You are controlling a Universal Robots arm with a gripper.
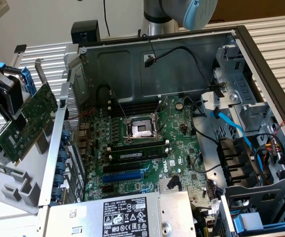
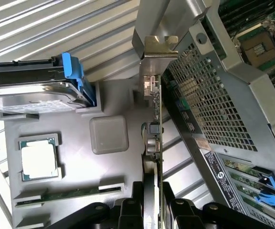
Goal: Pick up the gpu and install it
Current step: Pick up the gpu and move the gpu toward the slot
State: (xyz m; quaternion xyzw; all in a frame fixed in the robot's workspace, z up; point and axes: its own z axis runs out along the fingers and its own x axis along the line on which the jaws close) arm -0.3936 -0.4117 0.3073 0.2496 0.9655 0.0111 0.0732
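gripper (image 2: 152, 198) is clenched on the gpu (image 2: 155, 124), with the card pinched edge-on between the two black fingers (image 2: 133, 202). in the exterior view the gripper (image 1: 9, 106) is over at the exterior view's left and the gpu (image 1: 26, 121) hangs tilted, green board face showing, outside the case (image 1: 182, 59). it's over the grey tray (image 1: 14, 190) and just beside the case's perforated back wall (image 2: 208, 109). the silver bracket (image 2: 158, 52) is at the end of the card away from the fingers. can't tell if the card's low corner touches the tray or is just clear of it.

on the tray (image 2: 80, 167) a cpu (image 2: 38, 160) sits flat in its pocket, a ram stick (image 2: 66, 194) lies in a slot along one edge, and a hard drive (image 2: 32, 90) with a blue caddy stands at another edge.

inside the case the motherboard (image 1: 147, 163) lies flat with the cpu socket (image 1: 141, 129) open, and a ram stick is seated just beside it. the blue and black card slots (image 1: 125, 173) have nothing in them. the psu (image 1: 122, 215) sits at the near edge of the case.
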